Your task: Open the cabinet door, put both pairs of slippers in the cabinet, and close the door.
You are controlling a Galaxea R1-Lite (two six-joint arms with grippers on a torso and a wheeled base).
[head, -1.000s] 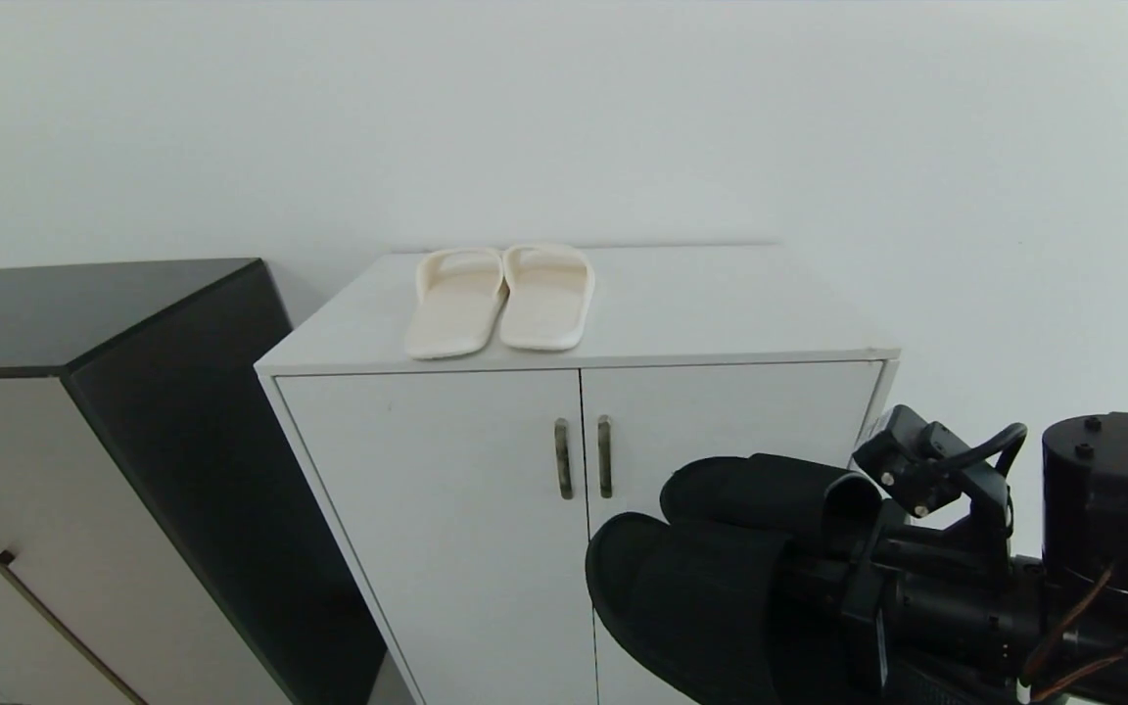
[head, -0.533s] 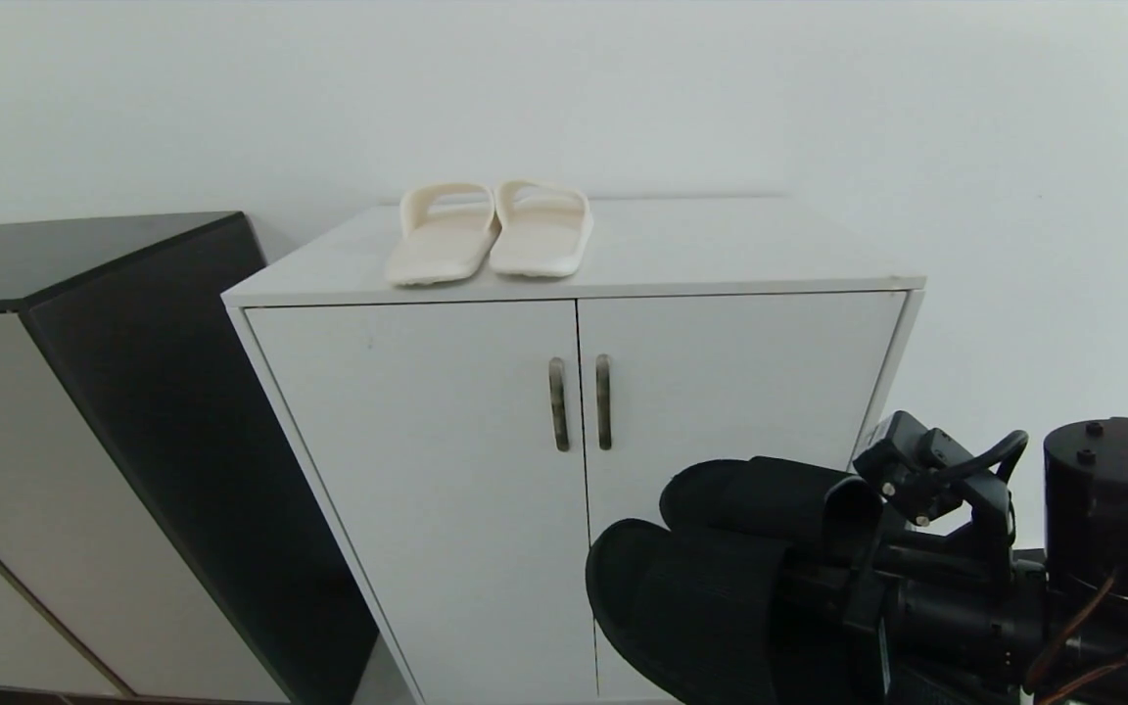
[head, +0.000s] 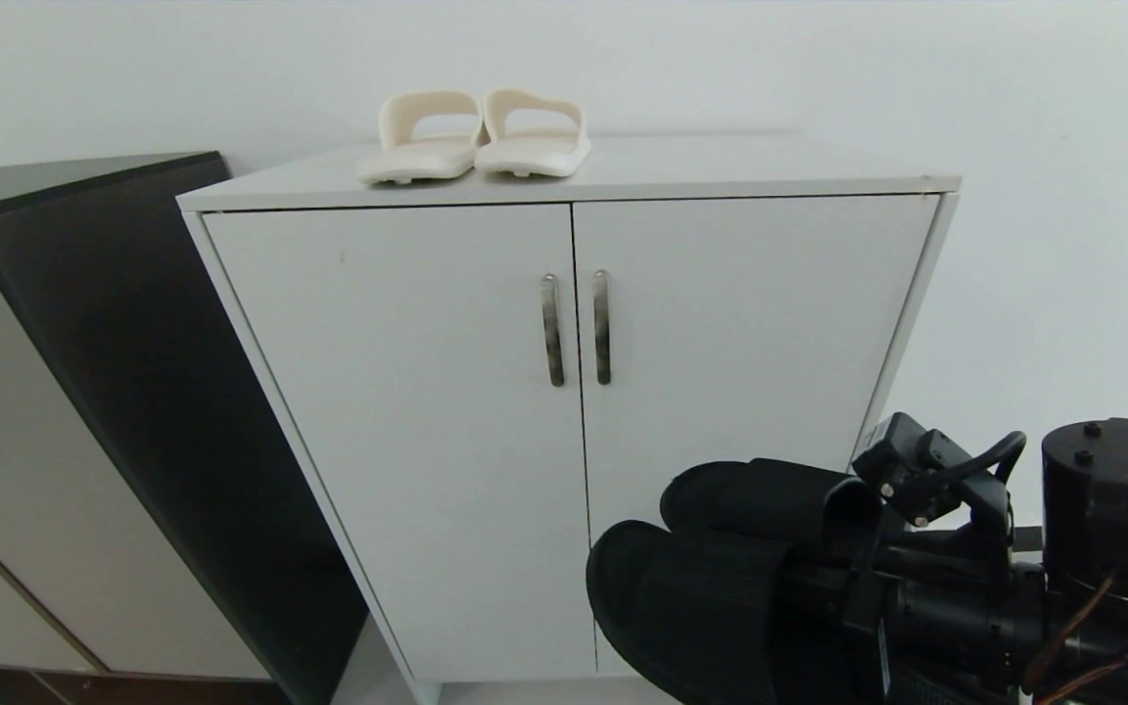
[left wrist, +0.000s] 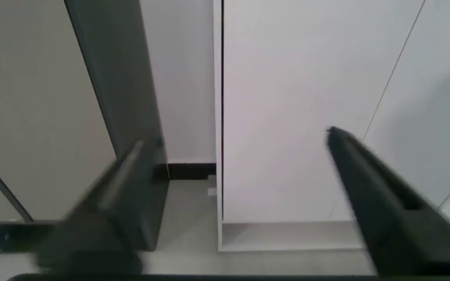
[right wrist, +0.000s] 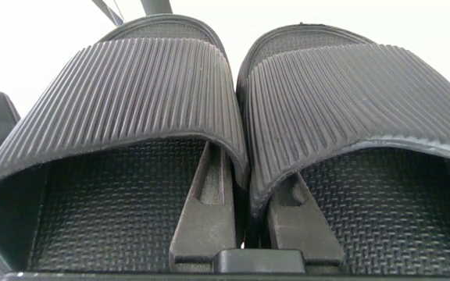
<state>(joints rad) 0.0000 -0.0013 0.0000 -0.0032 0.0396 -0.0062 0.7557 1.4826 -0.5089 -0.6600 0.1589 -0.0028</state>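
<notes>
1. The cabinet (head: 407, 441) is white board with a smooth, matt face that looks like laminate.
2. Its two door handles (head: 551, 329) are slim bars of brushed metal with a dull shine.
3. The cream slippers (head: 476, 137) look like soft moulded foam or rubber, smooth and matt.
4. The black slippers (right wrist: 155, 94) have finely ribbed straps and footbeds covered in small raised studs. They look matt and rubbery.
5. The dark cabinet (head: 133, 392) has a smooth side panel with a faint sheen.
6. The left gripper (left wrist: 234, 139) has dull, dark fingers (left wrist: 381, 203) that look like plastic.
</notes>
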